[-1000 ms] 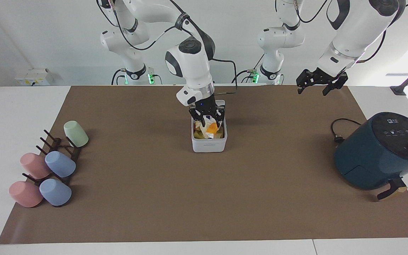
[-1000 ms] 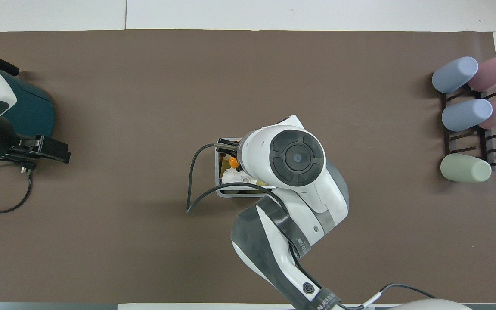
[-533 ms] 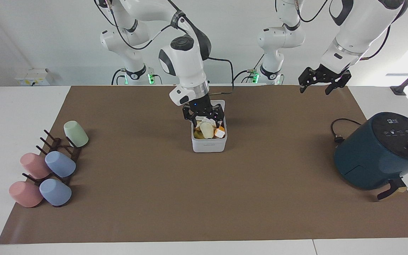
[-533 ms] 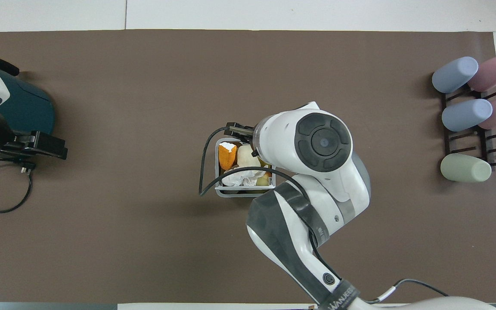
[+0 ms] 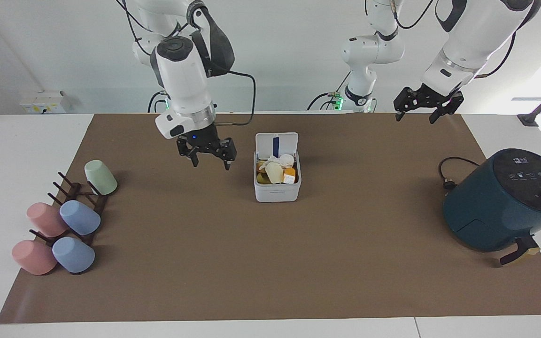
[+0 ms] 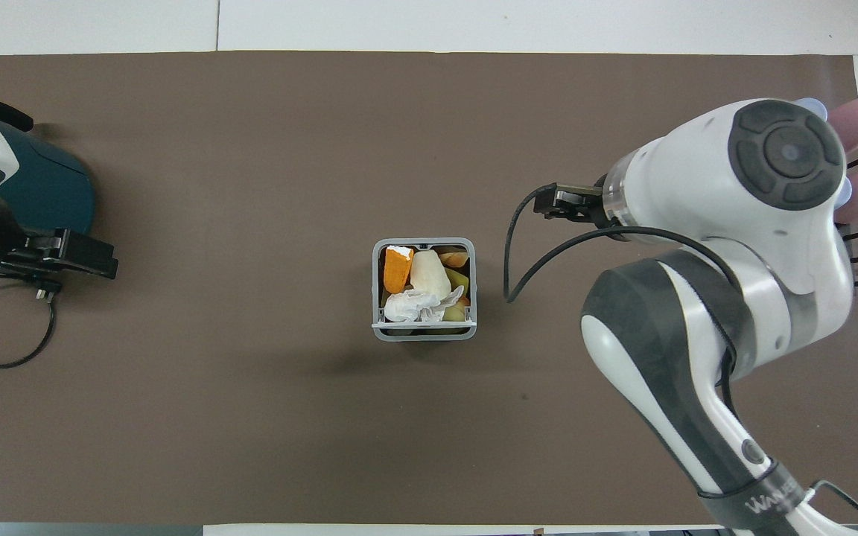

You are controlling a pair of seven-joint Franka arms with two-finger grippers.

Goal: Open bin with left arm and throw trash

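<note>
On the brown mat [image 5: 270,263], mid-table, the bin [image 5: 277,188] stands lid-up, trash [image 5: 277,170] inside.
My right gripper [image 5: 208,157] hangs over mat beside it, spread wide, empty; my left gripper [image 5: 421,111] waits spread near the air fryer [image 5: 505,202].

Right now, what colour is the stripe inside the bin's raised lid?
Dark blue stripe on the white lid; clearest in the facing view.

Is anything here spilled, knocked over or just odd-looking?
Nothing is spilled. The bin stands upright with its lid raised, and the tissue, orange piece and cream piece sit inside, heaped about to the rim. The right gripper hangs open over bare mat; the left gripper waits near the air fryer.
</note>
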